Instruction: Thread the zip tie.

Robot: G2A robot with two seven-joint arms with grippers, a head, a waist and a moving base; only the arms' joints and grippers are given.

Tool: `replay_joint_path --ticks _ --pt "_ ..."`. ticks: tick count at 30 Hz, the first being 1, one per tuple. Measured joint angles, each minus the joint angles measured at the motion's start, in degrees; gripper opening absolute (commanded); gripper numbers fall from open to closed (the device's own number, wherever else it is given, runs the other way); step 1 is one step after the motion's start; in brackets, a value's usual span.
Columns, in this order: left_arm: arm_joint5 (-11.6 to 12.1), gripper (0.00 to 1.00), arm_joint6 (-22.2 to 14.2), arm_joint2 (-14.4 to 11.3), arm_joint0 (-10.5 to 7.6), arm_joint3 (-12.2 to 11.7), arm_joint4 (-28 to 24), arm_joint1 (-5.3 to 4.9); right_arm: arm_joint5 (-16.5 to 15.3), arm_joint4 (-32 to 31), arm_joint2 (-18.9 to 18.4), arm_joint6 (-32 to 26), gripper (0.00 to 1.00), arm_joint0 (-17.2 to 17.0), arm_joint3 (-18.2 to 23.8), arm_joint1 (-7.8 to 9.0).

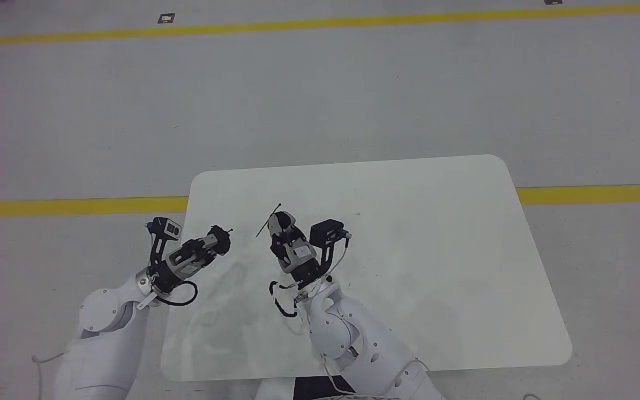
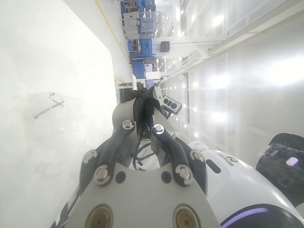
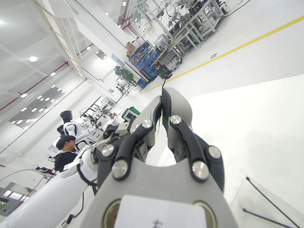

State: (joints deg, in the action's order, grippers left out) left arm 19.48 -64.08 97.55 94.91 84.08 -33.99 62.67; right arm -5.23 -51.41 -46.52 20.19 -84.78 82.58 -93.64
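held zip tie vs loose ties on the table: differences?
The held zip tie is pinched in the shut right gripper, off the table, end poking past it; the loose ties lie flat on the table, ungripped. Held: one strand; loose: at least two, crossed. All thin and black.

Table [image 1: 450,250]: white, rounded corners, on a grey floor.
On it: 1 clear tray [image 2: 66,119] [image 3: 237,202] holding 2 black zip ties [image 2: 47,110] [image 3: 273,201].

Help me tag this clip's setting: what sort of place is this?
Probably a robotics lab or factory hall: yellow floor lines, blue parts shelving and another humanoid robot stand beyond the white table.
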Motion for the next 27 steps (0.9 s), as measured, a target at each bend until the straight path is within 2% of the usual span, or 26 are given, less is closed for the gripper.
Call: replay_joint_path --ticks 4,7,14,19,27 --pt "0.00 0.00 0.00 0.00 0.00 0.00 0.00 0.00 -0.30 -0.37 -0.21 0.39 0.00 0.11 0.85 0.08" --pt "0.00 0.00 0.00 0.00 0.00 0.00 0.00 0.00 -1.79 -0.91 -0.04 1.62 0.00 0.49 1.15 0.09" --pt "0.00 0.00 0.00 0.00 0.00 0.00 0.00 0.00 -3.03 -2.60 1.44 2.75 0.00 1.91 0.02 -0.19" --pt "0.00 0.00 0.00 0.00 0.00 0.00 0.00 0.00 -2.05 -3.06 3.35 3.65 0.00 3.82 -2.13 -0.95" --pt "0.00 0.00 0.00 0.00 0.00 0.00 0.00 0.00 1.39 -3.89 6.41 5.67 0.00 6.94 -6.11 -2.58"
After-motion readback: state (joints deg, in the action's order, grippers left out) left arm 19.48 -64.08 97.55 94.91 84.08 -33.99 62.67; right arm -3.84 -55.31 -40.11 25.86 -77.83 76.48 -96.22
